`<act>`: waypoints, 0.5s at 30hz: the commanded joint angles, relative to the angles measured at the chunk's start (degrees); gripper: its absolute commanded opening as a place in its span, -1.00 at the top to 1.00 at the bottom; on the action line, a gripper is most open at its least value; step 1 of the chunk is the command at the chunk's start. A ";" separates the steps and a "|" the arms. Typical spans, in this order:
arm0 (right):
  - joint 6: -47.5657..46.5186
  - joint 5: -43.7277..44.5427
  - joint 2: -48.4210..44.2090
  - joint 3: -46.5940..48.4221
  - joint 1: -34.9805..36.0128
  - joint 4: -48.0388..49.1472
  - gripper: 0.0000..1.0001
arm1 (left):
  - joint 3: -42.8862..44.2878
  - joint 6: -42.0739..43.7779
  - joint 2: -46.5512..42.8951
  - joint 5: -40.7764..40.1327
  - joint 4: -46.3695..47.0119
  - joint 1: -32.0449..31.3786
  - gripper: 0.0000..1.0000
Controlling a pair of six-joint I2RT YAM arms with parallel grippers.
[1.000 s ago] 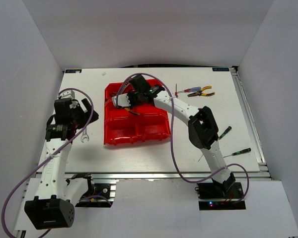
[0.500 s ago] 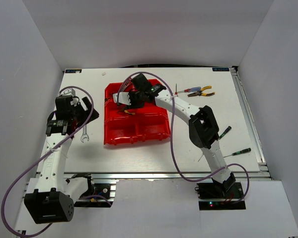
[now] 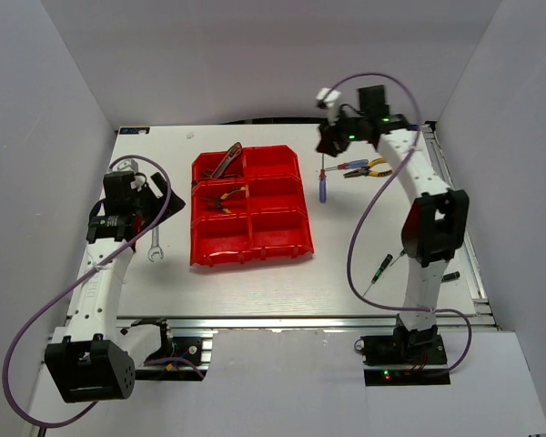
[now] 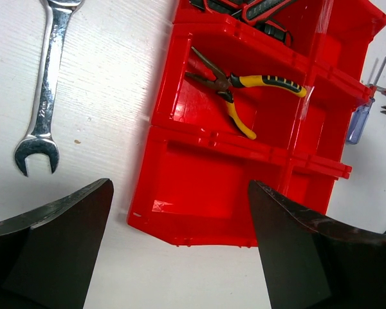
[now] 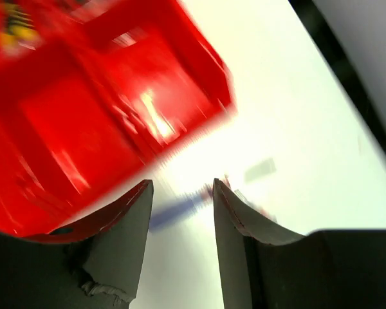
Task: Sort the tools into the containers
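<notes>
The red bins [image 3: 255, 238] stand left of the table's middle. Red-black pliers [image 3: 226, 162] lie in the far left bin and yellow-handled pliers [image 3: 224, 198] in the middle left bin; both show in the left wrist view, the yellow pair [image 4: 244, 90] and the red-black pair [image 4: 257, 9]. A silver wrench [image 3: 155, 244] lies left of the bins. My left gripper [image 3: 155, 194] is open and empty above it. My right gripper [image 3: 331, 138] is open and empty, high over a blue screwdriver [image 3: 322, 188], which blurs between its fingers [image 5: 174, 212].
A blue-handled screwdriver [image 3: 350, 165] and a second pair of yellow pliers [image 3: 373, 168] lie at the far right of the bins. Three green-black screwdrivers [image 3: 382, 267] [image 3: 450, 276] lie near the right arm's base. The wrench [image 4: 45, 90] lies beside the bins' left wall [image 4: 164, 96].
My right arm swung from over the bins to the far right of the table. The yellow pliers it was holding over the bins now lie in the middle left bin. The left arm barely moved.
</notes>
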 commanded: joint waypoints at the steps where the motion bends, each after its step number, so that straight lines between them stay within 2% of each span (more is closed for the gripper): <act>1: 13.34 -3.59 -0.74 -4.61 -9.08 1.50 0.02 | 0.29 -0.47 0.30 1.45 1.89 0.32 -0.94; 4: 18.54 0.09 -0.39 -7.87 -15.26 4.40 0.02 | 0.11 -0.38 1.53 2.24 2.95 0.40 -0.94; 6: 16.47 -1.37 0.49 -8.05 -18.15 3.89 0.01 | 0.02 -0.56 2.32 2.68 3.74 0.32 -0.94; 7: 13.14 -1.65 1.97 -7.53 -19.91 2.57 0.00 | 0.02 -0.38 2.50 2.94 3.92 0.40 -0.94; 8: 4.41 -1.65 3.03 -6.48 -20.45 0.91 -0.02 | 0.11 -0.21 2.77 3.03 4.00 0.32 -0.94; 12: -16.18 -1.83 10.06 3.34 -23.61 -13.74 -0.04 | 0.20 0.06 3.47 3.39 4.62 0.32 -0.94; 15: -25.28 -1.66 16.56 9.76 -24.41 -20.70 -0.01 | 0.20 0.14 4.00 3.56 4.71 0.32 -0.94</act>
